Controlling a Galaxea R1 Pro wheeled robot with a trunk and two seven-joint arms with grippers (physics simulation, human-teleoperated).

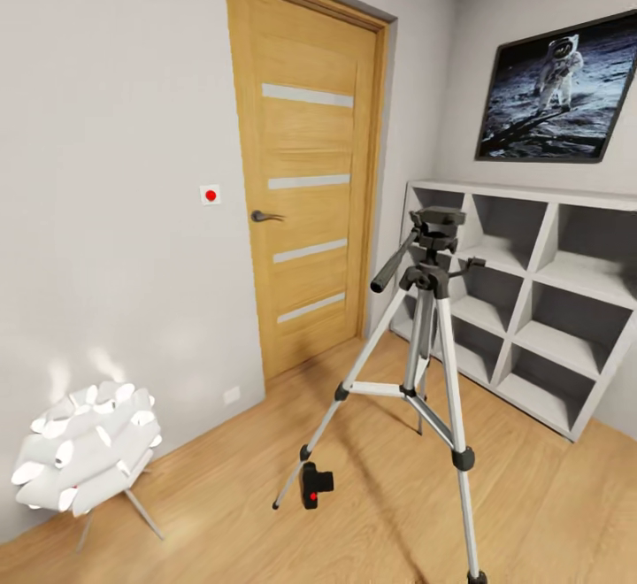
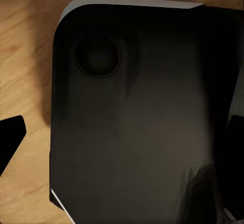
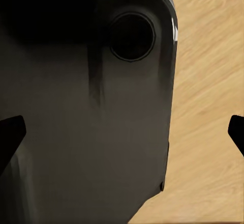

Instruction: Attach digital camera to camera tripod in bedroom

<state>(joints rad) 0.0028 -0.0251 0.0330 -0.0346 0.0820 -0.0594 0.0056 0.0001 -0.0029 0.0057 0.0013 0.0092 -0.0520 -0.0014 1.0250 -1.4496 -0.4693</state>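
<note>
In the head view the camera tripod point(image 1: 431, 336) is standing upright on the light wood floor point(image 1: 354, 513) of the bedroom, its three silver legs spreading wide and its black head with the pan handle sitting level with the top of the grey cubby shelves point(image 1: 540, 301) behind it. The digital camera point(image 1: 314, 487) is lying on the floor just beside the foot of the tripod's nearest left leg, its red button facing up. A wooden door point(image 1: 305, 177) is sitting closed in the wall beyond, a white lamp point(image 1: 84, 447) is resting low at the left, and a framed astronaut picture point(image 1: 557, 93) is hanging above the shelves; bare floor is stretching between the lamp and the tripod. In the left wrist view the arm is pointing down over a dark rounded panel of the robot's body point(image 2: 137, 122), with one dark fingertip point(image 2: 10, 140) showing at the edge over the floor; whether the fingers are apart cannot be told. In the right wrist view the right gripper point(image 3: 122, 132) is hanging over the same kind of dark panel point(image 3: 86, 112), its two fingertips sitting far apart at opposite edges.
</note>
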